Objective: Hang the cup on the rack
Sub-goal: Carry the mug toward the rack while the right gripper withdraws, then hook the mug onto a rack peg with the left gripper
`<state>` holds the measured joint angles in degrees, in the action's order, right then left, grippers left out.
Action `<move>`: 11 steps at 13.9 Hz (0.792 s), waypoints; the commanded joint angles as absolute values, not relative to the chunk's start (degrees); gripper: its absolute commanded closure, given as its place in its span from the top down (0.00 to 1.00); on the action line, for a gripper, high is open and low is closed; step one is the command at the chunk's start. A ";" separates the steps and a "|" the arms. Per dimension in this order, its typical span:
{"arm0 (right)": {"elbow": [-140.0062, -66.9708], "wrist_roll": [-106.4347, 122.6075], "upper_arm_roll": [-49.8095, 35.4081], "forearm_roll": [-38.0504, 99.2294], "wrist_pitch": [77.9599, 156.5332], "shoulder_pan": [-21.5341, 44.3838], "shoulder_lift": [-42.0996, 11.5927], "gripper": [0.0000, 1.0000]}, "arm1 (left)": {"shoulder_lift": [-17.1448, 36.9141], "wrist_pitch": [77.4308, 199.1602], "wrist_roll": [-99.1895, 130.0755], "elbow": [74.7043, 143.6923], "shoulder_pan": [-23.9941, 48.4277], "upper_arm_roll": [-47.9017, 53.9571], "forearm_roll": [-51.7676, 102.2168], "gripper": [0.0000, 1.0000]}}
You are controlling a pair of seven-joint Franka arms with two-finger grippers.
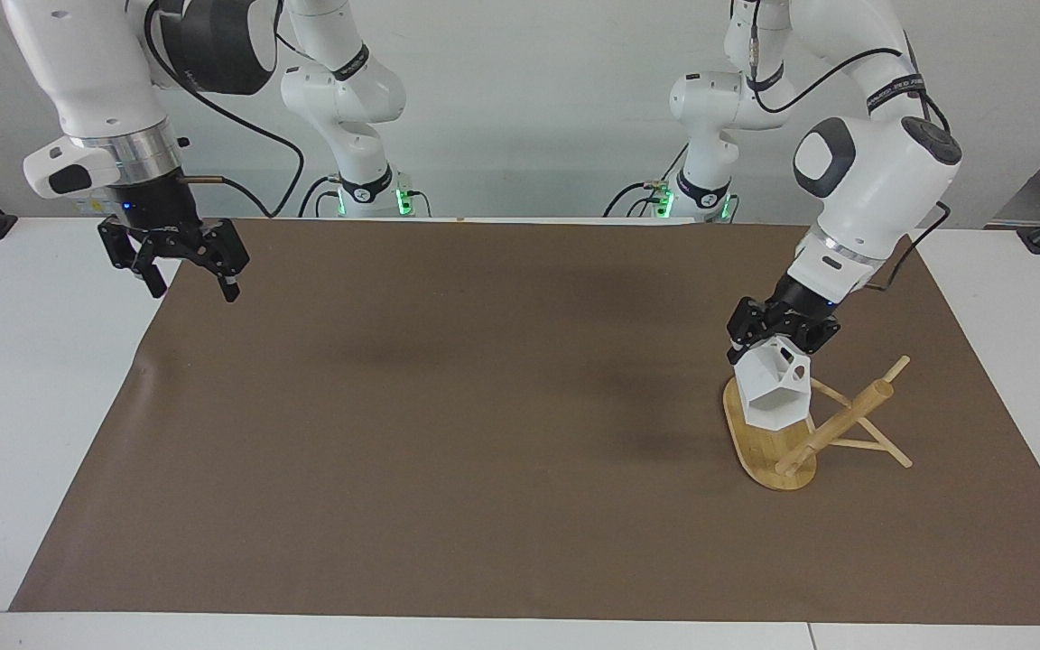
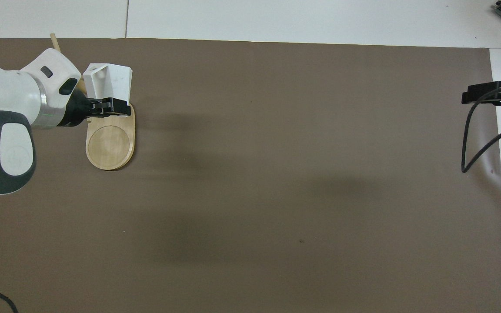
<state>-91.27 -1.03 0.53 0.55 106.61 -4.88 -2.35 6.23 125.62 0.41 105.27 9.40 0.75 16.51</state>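
The right gripper (image 1: 184, 282) hangs with its fingers spread wide and nothing between them, over the edge of the brown mat (image 1: 448, 433) at the right arm's end of the table (image 1: 23, 415), well apart from the rack (image 1: 777, 433).

The left gripper (image 1: 780, 336) is pinched on the cup (image 1: 773, 395), gripping it at the top by its flat handle, and holds it in the air over the rack's base. The cup is white, matte and faceted, built of flat angular panels. A round hole pierces the handle tab. It hangs from the fingers; in the overhead view its body (image 2: 110, 82) stretches from the gripper (image 2: 113, 107) away from the robots. Whether the cup touches the rack cannot be told.

The rack is light bamboo with a smooth, flat oval base (image 2: 110, 145); the end of that oval nearer to the robots lies bare on the mat. The oval runs lengthwise from near the robots to farther from them. From the base a thick round post (image 1: 840, 424) slants up and toward the left arm's end of the table, so the rack looks tipped rather than upright. Thin stick pegs (image 1: 877, 442) cross the post near its upper end, and one peg tip shows farther from the robots than the cup (image 2: 53, 40).
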 commanded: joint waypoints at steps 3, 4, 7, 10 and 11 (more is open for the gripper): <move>-91.93 -0.62 1.58 -0.70 100.03 -4.83 -0.97 1.00 | 8.44 127.44 1.41 103.18 8.97 1.14 16.43 0.00; -91.85 -0.53 1.58 -0.70 98.98 -4.83 -0.88 1.00 | 8.44 127.35 1.41 103.10 8.70 1.14 16.78 0.00; -91.85 -0.44 1.58 -0.62 97.30 -4.83 -0.79 1.00 | 8.61 127.35 1.67 102.75 7.65 1.14 18.54 0.00; -91.93 1.14 1.58 -0.53 95.81 -4.83 -0.44 1.00 | 8.61 127.27 1.76 103.01 6.50 1.14 18.98 0.00; -91.93 1.14 1.58 -0.18 95.37 -4.83 -0.44 1.00 | 8.61 127.27 1.76 103.18 6.50 1.14 19.07 0.00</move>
<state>-91.24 -0.41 1.62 0.54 96.57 -4.83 -1.61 8.02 126.91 1.20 103.93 7.22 0.69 18.32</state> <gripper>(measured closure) 0.000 0.313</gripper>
